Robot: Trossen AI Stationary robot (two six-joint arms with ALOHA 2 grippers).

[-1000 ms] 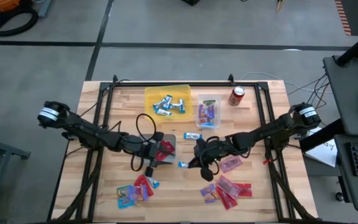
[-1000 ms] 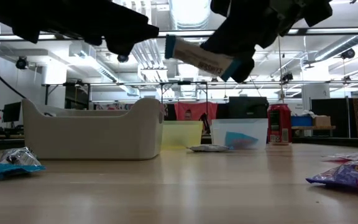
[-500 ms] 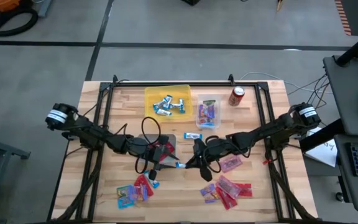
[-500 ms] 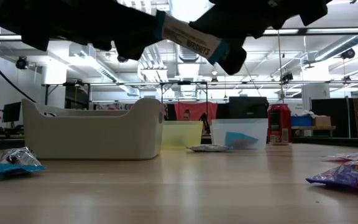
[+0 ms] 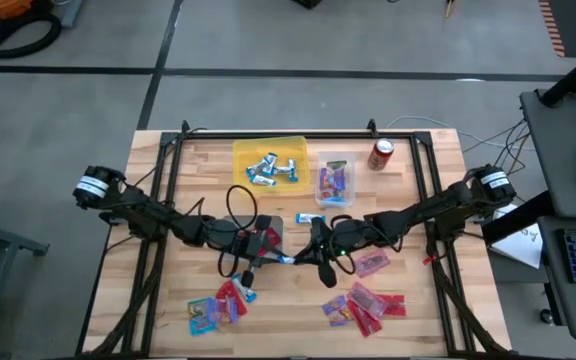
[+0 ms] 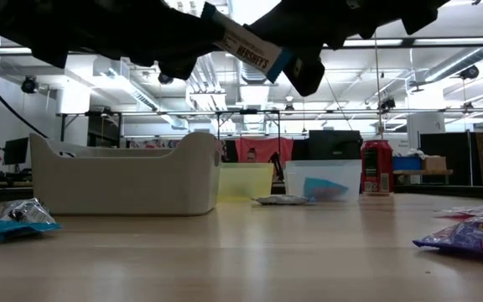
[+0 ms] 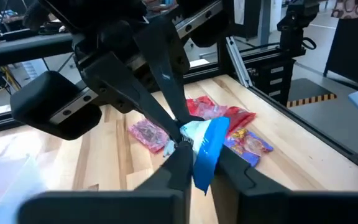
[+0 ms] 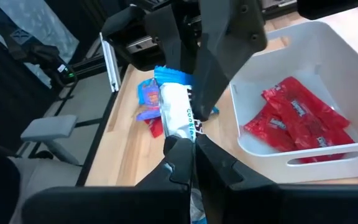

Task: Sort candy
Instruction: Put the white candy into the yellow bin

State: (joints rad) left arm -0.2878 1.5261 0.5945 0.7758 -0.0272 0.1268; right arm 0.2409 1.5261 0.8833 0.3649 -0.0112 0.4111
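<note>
A blue-and-silver candy bar [image 6: 250, 50] hangs in the air between my two grippers, over the middle of the table. My left gripper [image 5: 274, 261] comes in from the table's left and is shut on one end of it. My right gripper [image 5: 306, 257] comes from the right and is shut on the other end. The white bin [image 5: 268, 226], with red packets [image 8: 297, 115] inside, stands right behind the left gripper. More candy lies in two heaps near the front edge [image 5: 218, 305] [image 5: 363, 305]. My left gripper pinches the bar's blue end [image 7: 209, 149] between its two fingers, coming nearly level from the table's left, along the bar. The bar is clear of the table. In the low view this end stands higher than the other. My right gripper pinches the bar's opposite end [image 8: 185, 127] between its two fingers, coming nearly level from the table's right, along the bar. The bar stretches away from the fingers toward the left gripper, tilted and lifted clear.
A yellow bin [image 5: 270, 160] with blue-and-silver bars and a clear bin [image 5: 335, 182] with purple-blue packets stand at the back. A red soda can [image 5: 381, 153] stands to their right. One loose bar [image 5: 310, 218] and a pink packet [image 5: 370, 263] lie near the grippers.
My left gripper has gone toward the right gripper, and its fingers now hold the bar's free end. My right gripper has tipped a little and drawn toward the left one, and the bar has risen slightly and stays tilted, clear of the table.
</note>
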